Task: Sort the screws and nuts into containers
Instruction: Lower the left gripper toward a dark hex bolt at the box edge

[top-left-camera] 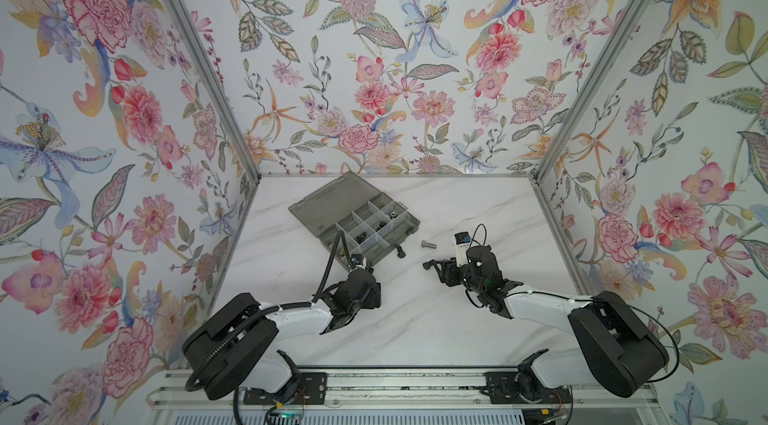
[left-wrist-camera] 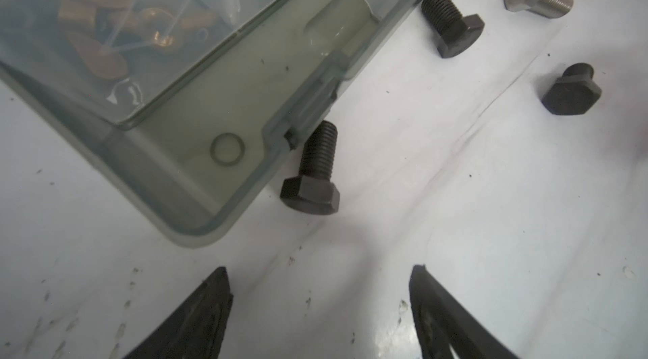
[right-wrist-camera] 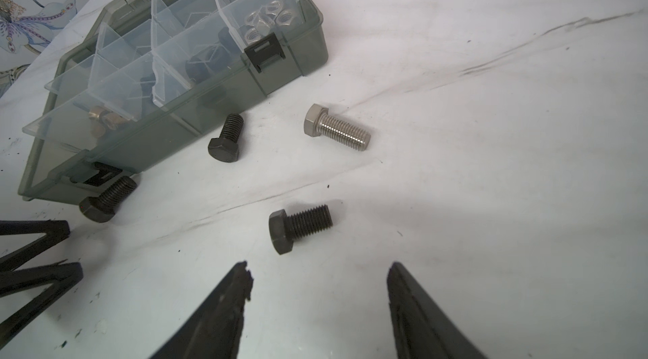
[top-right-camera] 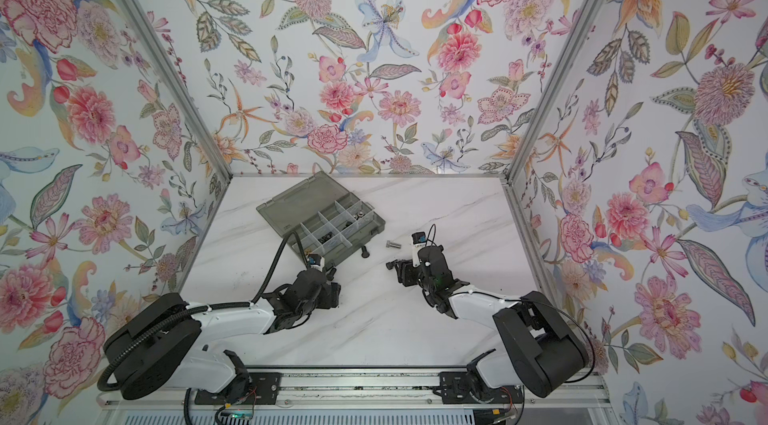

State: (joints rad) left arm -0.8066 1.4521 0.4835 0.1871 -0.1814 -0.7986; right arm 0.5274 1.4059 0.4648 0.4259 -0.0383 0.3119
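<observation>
While both claws stand spread and empty, we find the left gripper point(left-wrist-camera: 321, 269) facing a black bolt point(left-wrist-camera: 312, 167) just beside a latch of the organizer box point(left-wrist-camera: 196, 150), the right gripper point(right-wrist-camera: 319, 266) facing a second black bolt point(right-wrist-camera: 298, 227) farther from the box, a silver bolt point(right-wrist-camera: 336, 129) near its front wall, and brass wing nuts point(left-wrist-camera: 105, 59) inside its end compartment.

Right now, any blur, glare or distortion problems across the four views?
Left wrist view: brass wing nuts hazy through the organizer box's smoky plastic; black bolt by its latch sharp. Right wrist view: silver bolt crisp, marble table washed out near white. Both top views: floral walls stretched by the wide angle, that silver bolt a speck.
</observation>
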